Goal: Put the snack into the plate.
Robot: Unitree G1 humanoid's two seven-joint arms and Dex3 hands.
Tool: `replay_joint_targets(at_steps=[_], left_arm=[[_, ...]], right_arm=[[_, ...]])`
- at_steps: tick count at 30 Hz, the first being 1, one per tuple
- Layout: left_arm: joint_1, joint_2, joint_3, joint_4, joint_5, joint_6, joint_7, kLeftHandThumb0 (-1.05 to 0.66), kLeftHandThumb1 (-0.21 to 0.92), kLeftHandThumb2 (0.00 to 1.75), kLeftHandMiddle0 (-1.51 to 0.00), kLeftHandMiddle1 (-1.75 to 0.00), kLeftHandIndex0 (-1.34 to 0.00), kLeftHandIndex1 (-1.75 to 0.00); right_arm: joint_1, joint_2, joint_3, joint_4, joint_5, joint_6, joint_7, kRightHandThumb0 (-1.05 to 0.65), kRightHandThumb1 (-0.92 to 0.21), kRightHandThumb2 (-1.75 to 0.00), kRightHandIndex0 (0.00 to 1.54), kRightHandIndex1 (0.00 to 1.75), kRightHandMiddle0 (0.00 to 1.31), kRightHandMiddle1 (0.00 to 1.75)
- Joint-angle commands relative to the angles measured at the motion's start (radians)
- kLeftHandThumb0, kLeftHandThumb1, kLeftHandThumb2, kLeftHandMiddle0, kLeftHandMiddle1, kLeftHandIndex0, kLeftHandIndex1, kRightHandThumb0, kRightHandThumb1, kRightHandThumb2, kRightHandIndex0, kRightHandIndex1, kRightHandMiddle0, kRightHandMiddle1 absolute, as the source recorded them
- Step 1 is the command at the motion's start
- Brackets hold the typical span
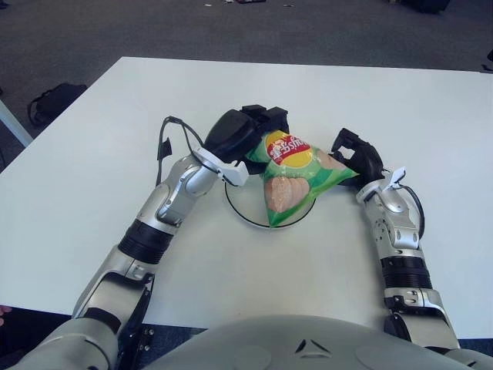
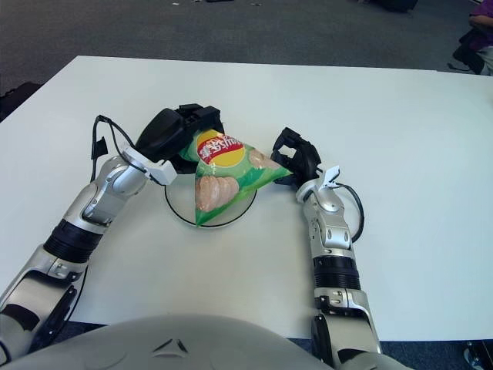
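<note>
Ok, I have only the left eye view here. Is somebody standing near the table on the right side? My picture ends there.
Observer: Yes. The right eye view shows a person in purple at the top right corner, beyond the table.
Operator: Is this person close to the robot hands?
Observer: No. Only the purple clothing and something dark below it show at the picture's edge, with floor between them and the table's far edge. The left robot hand holds the snack over the plate well away from there, and the right robot hand shows just right of the snack.
</note>
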Motion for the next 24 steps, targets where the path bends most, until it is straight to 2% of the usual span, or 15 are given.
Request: replay_joint_targets(at_steps=[1, 3, 5, 6, 8, 9, 11, 13, 15, 16, 17, 20, 21, 23, 24], left_arm=[[-0.009, 0.029, -0.009, -0.004, 0.024, -0.002, -0.038, 0.00, -0.08, 1.75, -0.92, -1.69, -0.68, -1.75], [-0.012, 0.042, -0.017, -0.006, 0.039, 0.004, -0.068, 0.00, -0.08, 1.75, -0.93, -1.68, -0.68, -1.75], [-0.025, 0.070, -0.034, -0.020, 0.048, 0.027, -0.152, 0.00, -0.05, 1.72, -0.91, -1.70, -0.64, -1.74], [-0.030, 0.080, -0.040, -0.025, 0.048, 0.036, -0.187, 0.00, 0.03, 1.64, -0.83, -1.71, -0.61, -1.74], [-0.039, 0.096, -0.048, -0.034, 0.046, 0.048, -0.241, 0.00, 0.26, 1.39, -0.59, -1.73, -0.49, -1.75], [-0.041, 0.102, -0.050, -0.039, 0.044, 0.058, -0.269, 0.00, 0.32, 1.32, -0.53, -1.74, -0.45, -1.75], [-0.042, 0.113, -0.051, -0.050, 0.038, 0.077, -0.314, 0.00, 0.42, 1.20, -0.44, -1.74, -0.39, -1.75], [-0.038, 0.125, -0.049, -0.059, 0.029, 0.088, -0.347, 0.21, 0.42, 1.19, -0.48, -1.74, -0.20, -1.60], [-0.035, 0.131, -0.048, -0.067, 0.023, 0.094, -0.369, 0.29, 0.65, 0.88, -0.35, -1.73, -0.08, -1.44], [-0.036, 0.139, -0.049, -0.070, 0.015, 0.091, -0.386, 0.30, 0.69, 0.82, -0.33, -1.73, -0.06, -1.41], [-0.038, 0.149, -0.049, -0.073, 0.005, 0.086, -0.404, 0.01, 0.58, 0.88, -0.21, -1.53, -0.04, -1.31], [-0.038, 0.174, -0.044, -0.082, -0.026, 0.071, -0.449, -0.36, 0.42, 0.99, -0.07, -1.12, -0.01, -1.08], [-0.042, 0.191, -0.040, -0.099, -0.053, 0.070, -0.485, -0.40, 0.40, 1.00, -0.06, -1.06, -0.01, -1.04], [-0.052, 0.213, -0.032, -0.127, -0.104, 0.075, -0.548, -0.53, 0.39, 0.98, -0.02, -0.77, 0.00, -0.85], [-0.057, 0.221, -0.029, -0.138, -0.125, 0.079, -0.572, -0.56, 0.39, 0.97, -0.02, -0.72, 0.00, -0.80]], right_arm=[[0.059, 0.006, 0.009, 0.044, -0.009, 0.057, -0.001, -0.49, -0.30, -1.34, 1.22, 1.75, 0.63, 1.75], [0.060, 0.004, 0.010, 0.041, -0.012, 0.061, -0.004, -0.49, -0.30, -1.33, 1.22, 1.75, 0.62, 1.75], [0.063, 0.000, 0.013, 0.032, -0.016, 0.073, -0.007, -0.48, -0.31, -1.33, 1.21, 1.75, 0.62, 1.75], [0.064, -0.001, 0.014, 0.029, -0.018, 0.078, -0.008, -0.48, -0.31, -1.32, 1.21, 1.75, 0.62, 1.75], [0.065, -0.004, 0.016, 0.024, -0.021, 0.085, -0.008, -0.48, -0.31, -1.32, 1.21, 1.75, 0.62, 1.75], [0.065, -0.006, 0.018, 0.022, -0.023, 0.089, -0.008, -0.48, -0.31, -1.32, 1.21, 1.75, 0.62, 1.75], [0.066, -0.008, 0.020, 0.018, -0.025, 0.094, -0.008, -0.48, -0.31, -1.32, 1.20, 1.75, 0.61, 1.75], [0.066, -0.010, 0.022, 0.016, -0.027, 0.098, -0.008, -0.48, -0.31, -1.32, 1.20, 1.75, 0.62, 1.75], [0.068, -0.013, 0.022, 0.012, -0.027, 0.101, -0.007, -0.48, -0.31, -1.32, 1.19, 1.75, 0.62, 1.75], [0.069, -0.014, 0.023, 0.009, -0.028, 0.104, -0.009, -0.49, -0.31, -1.33, 1.19, 1.75, 0.62, 1.75], [0.069, -0.015, 0.023, 0.007, -0.030, 0.106, -0.011, -0.49, -0.31, -1.33, 1.19, 1.75, 0.62, 1.75], [0.070, -0.015, 0.025, 0.002, -0.033, 0.114, -0.017, -0.49, -0.31, -1.33, 1.19, 1.75, 0.62, 1.75], [0.070, -0.016, 0.026, 0.001, -0.035, 0.118, -0.019, -0.49, -0.31, -1.33, 1.18, 1.75, 0.62, 1.75], [0.070, -0.018, 0.028, -0.001, -0.038, 0.126, -0.023, -0.49, -0.30, -1.33, 1.19, 1.75, 0.62, 1.75], [0.070, -0.018, 0.028, -0.002, -0.039, 0.129, -0.024, -0.49, -0.30, -1.33, 1.19, 1.75, 0.62, 1.75]])
